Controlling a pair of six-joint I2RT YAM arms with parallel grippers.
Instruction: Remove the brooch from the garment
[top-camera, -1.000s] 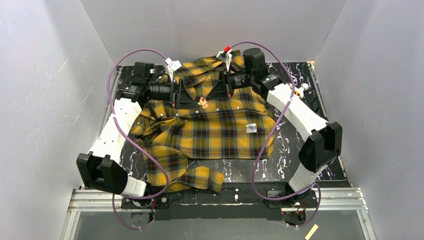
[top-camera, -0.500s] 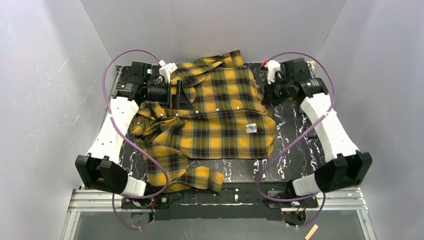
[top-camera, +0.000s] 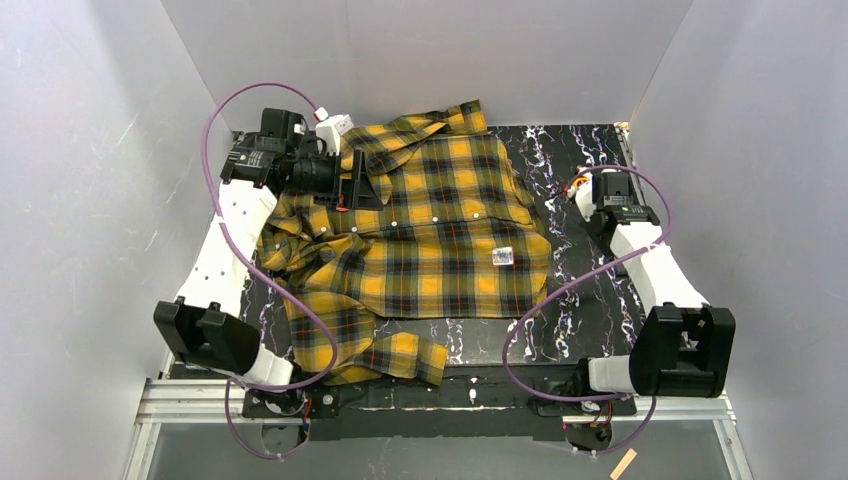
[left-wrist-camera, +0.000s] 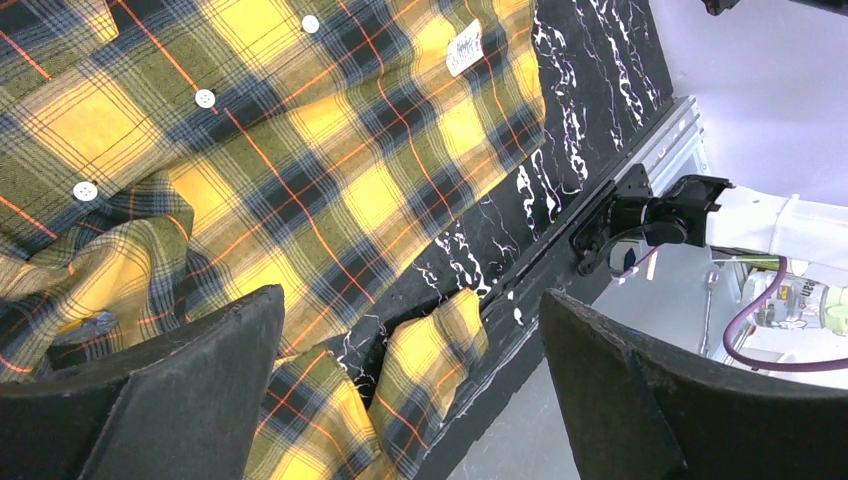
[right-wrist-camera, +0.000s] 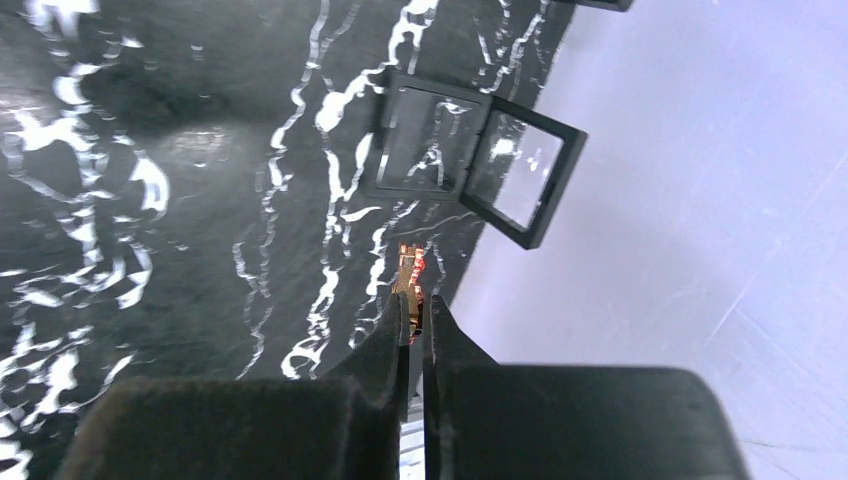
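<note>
The garment (top-camera: 440, 230), a yellow-and-black plaid shirt, lies spread over the black marbled table (top-camera: 590, 300); the left wrist view shows its buttons and a folded cuff (left-wrist-camera: 300, 130). My left gripper (top-camera: 355, 185) hovers over the shirt's left shoulder, open and empty (left-wrist-camera: 410, 298). Off the shirt, near the table's right edge, my right gripper (top-camera: 598, 200) is shut (right-wrist-camera: 415, 300) on the brooch (right-wrist-camera: 408, 268). It shows as a small gold-and-red piece sticking out past the fingertips, well above the table.
A small black-framed clear case (right-wrist-camera: 470, 160) lies open on the table beyond the right gripper, close to the grey right wall (right-wrist-camera: 700, 200). A white label (top-camera: 503, 256) sits on the shirt front. Grey walls enclose three sides.
The right arm pulled away from the shirt's middle to the table's right edge, carrying the brooch off the garment. The left gripper shifted slightly and stayed open.
</note>
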